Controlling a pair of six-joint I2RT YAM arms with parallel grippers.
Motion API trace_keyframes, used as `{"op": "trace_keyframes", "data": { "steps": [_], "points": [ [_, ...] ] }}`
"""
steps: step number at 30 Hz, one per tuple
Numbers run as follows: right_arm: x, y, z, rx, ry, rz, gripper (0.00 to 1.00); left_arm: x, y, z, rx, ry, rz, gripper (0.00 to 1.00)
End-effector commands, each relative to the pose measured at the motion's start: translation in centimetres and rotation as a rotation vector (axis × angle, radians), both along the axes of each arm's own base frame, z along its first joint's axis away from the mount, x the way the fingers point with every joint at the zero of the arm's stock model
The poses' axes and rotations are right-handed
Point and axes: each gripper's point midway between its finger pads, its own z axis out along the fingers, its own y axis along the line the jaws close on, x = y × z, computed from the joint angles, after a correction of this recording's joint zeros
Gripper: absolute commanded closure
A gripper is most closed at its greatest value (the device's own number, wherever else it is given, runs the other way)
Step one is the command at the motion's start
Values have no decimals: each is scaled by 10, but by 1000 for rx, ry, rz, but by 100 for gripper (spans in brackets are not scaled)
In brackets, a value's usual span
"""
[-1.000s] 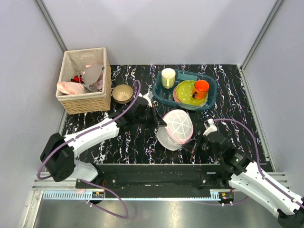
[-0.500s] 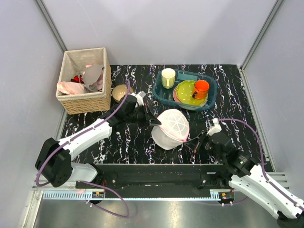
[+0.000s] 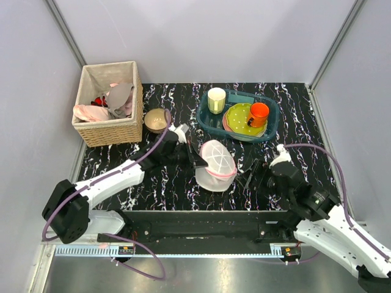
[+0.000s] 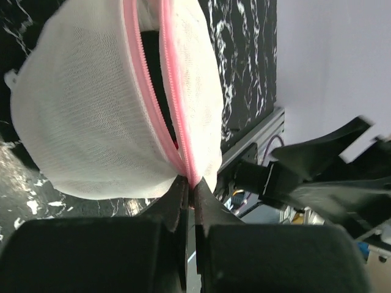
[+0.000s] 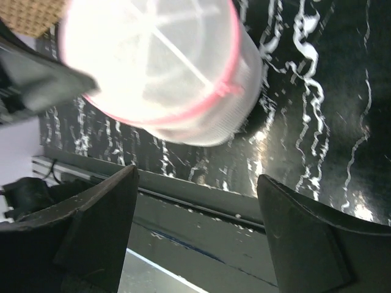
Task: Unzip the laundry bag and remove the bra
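Observation:
The laundry bag (image 3: 215, 163), a white mesh pouch with pink zipper trim, sits mid-table, tipped up on its edge. My left gripper (image 3: 198, 160) is shut on the pink trim at the bag's left end; the left wrist view shows the jaws (image 4: 190, 183) pinching that trim below the bag (image 4: 91, 122). The zipper is parted there, leaving a dark gap (image 4: 156, 67). The bra is hidden. My right gripper (image 3: 253, 174) stands open to the right of the bag, apart from it. In the right wrist view it (image 5: 197, 178) is empty, with the bag (image 5: 159, 67) beyond its fingertips.
A wicker basket (image 3: 110, 125) of pale cloths stands at the back left, with a small bowl (image 3: 157, 119) beside it. A teal tray (image 3: 211, 119) at the back holds a cream cup (image 3: 216, 99), plates and an orange mug (image 3: 258, 113). The table's front rail (image 5: 183, 210) runs below the right gripper.
My right gripper, shut by the bag's right side before, has opened and drawn back to the right. The left gripper has carried the bag a little leftward.

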Motion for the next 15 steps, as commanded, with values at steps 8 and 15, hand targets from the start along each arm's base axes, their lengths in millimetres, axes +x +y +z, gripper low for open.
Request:
{"op": "trace_keyframes", "data": {
  "steps": [8,15],
  "points": [
    [60,57,45,-26,-88,64,14,-28,-36,-2,-46,-79,-101,84],
    [57,56,27,-4,-62,43,14,-20,-15,14,-38,-128,-94,21]
  ]
}}
